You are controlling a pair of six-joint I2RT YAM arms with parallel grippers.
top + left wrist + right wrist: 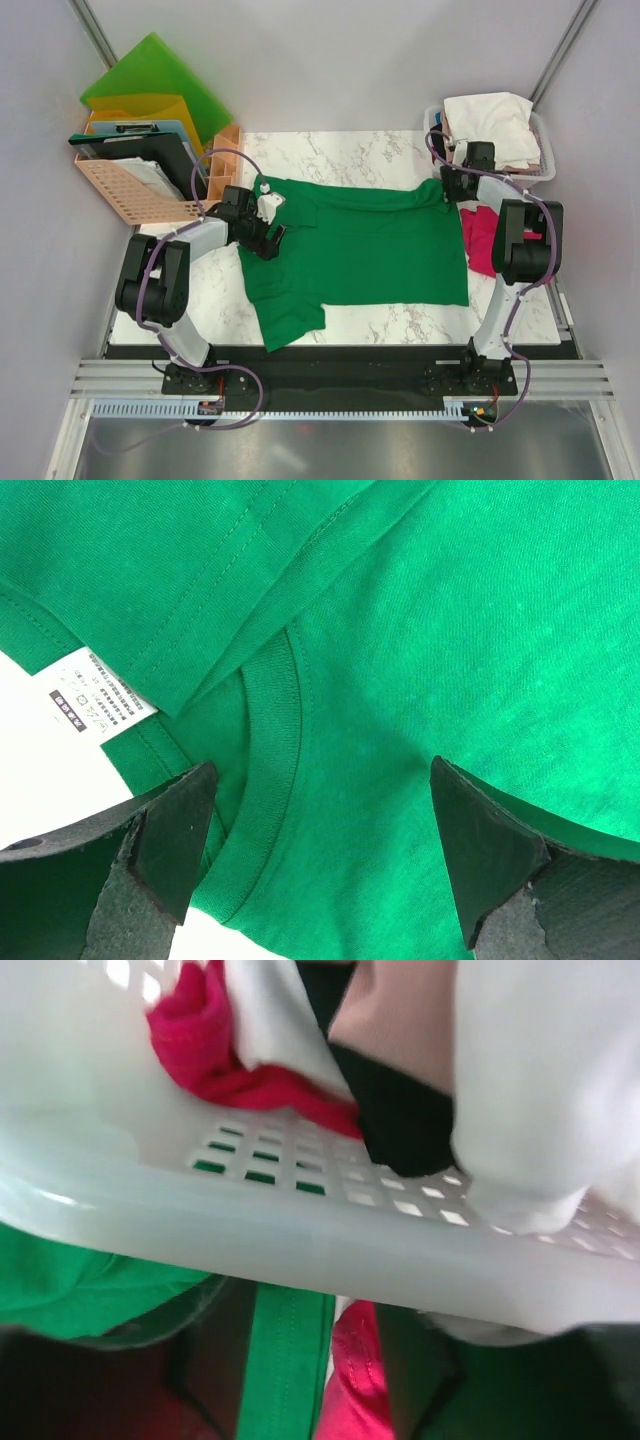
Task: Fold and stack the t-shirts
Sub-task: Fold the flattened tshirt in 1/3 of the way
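Observation:
A deep green t-shirt [370,250] lies spread flat across the marble table [400,322]. My left gripper [268,232] hovers over its collar end, open. In the left wrist view the left gripper [320,850] has its dark fingers wide apart over the ribbed collar and a white label [95,695]. My right gripper [455,190] is at the shirt's far right corner, beside the basket. In the blurred right wrist view the right gripper [315,1370] has its fingers apart, with a green hem [285,1360] and magenta-red cloth [355,1385] between them. A magenta-red t-shirt [480,245] lies right of the green one.
A white plastic basket [546,168] heaped with white, pale pink and red clothes stands at the back right, and its wall [300,1230] fills the right wrist view. At the back left are an orange perforated bin [125,190], coloured folders [150,80] and a wooden box [226,150].

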